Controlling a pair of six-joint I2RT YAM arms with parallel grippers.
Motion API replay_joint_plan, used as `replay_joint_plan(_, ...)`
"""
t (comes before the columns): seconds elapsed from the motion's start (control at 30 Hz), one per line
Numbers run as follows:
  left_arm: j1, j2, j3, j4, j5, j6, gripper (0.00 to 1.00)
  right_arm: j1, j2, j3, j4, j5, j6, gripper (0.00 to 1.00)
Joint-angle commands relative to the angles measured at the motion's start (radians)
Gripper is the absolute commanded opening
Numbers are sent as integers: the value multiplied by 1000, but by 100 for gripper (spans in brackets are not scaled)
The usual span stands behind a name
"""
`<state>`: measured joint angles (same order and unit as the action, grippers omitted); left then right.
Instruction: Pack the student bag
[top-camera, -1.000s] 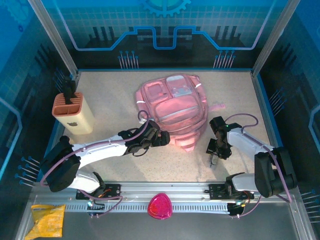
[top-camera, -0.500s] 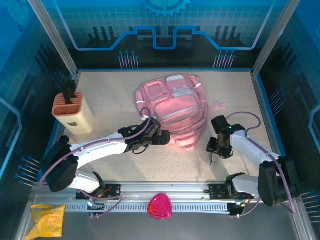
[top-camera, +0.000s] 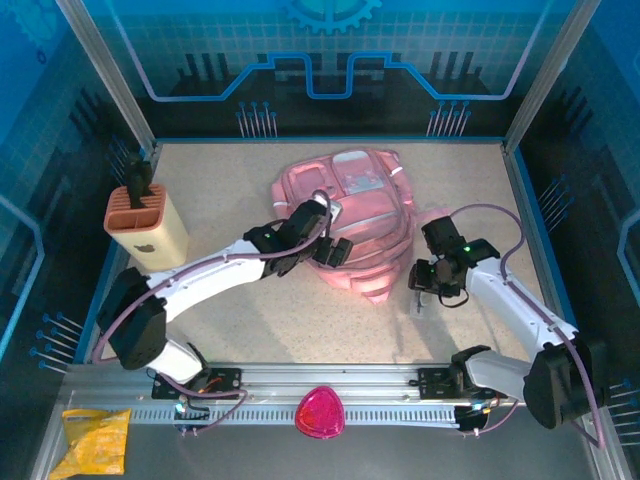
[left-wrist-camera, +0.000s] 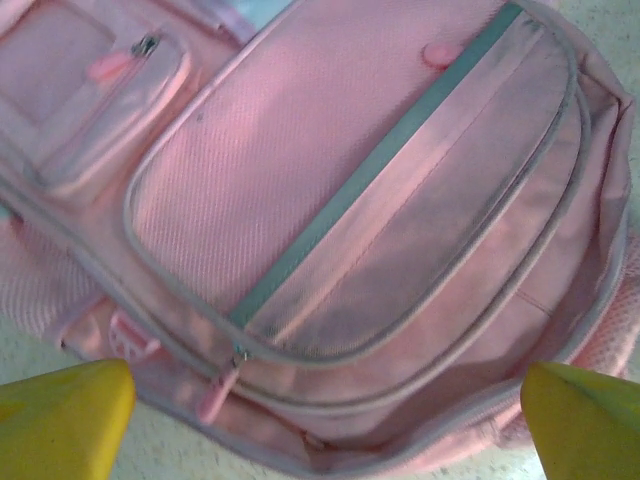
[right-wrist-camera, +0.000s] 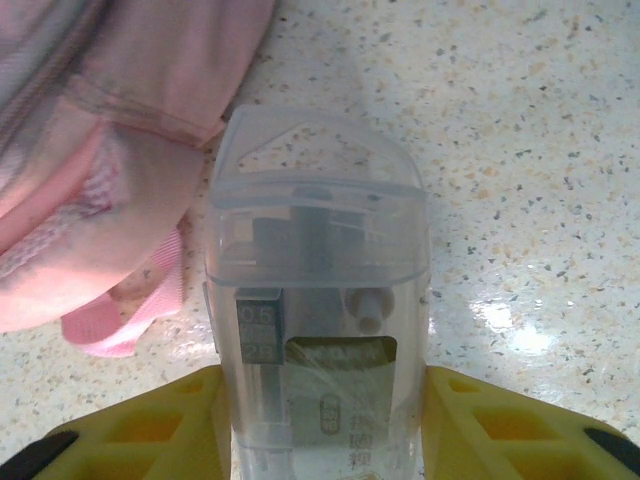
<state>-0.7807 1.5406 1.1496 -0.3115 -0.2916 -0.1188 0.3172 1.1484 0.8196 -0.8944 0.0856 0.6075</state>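
Observation:
The student bag (top-camera: 352, 205) is a large pink backpack lying flat in the middle of the table. My left gripper (top-camera: 335, 250) hovers over its near front pocket, open wide, with nothing between its yellow fingers (left-wrist-camera: 60, 415). In the left wrist view the bag (left-wrist-camera: 300, 180) shows its grey zip lines and a pink zipper pull (left-wrist-camera: 215, 395). My right gripper (top-camera: 428, 283) is just right of the bag's near corner, shut on a clear plastic stationery case (right-wrist-camera: 315, 290). The case juts forward above the table, close to a pink strap loop (right-wrist-camera: 130, 320).
A tan holder (top-camera: 145, 225) with dark items stands at the left. A magenta rounded-triangle object (top-camera: 320, 412) lies on the front rail, and a yellow packet (top-camera: 95, 440) sits at the near left corner. Bare table lies right of the bag.
My left gripper has moved away from the near edge and up over the bag's front, still open. My right gripper has carried the clear case slightly farther from me and toward the bag.

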Motion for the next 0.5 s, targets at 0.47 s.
replay_joint_plan(0.47, 4, 275, 199, 63, 59, 418, 99, 49, 35, 144, -31, -24, -55, 48)
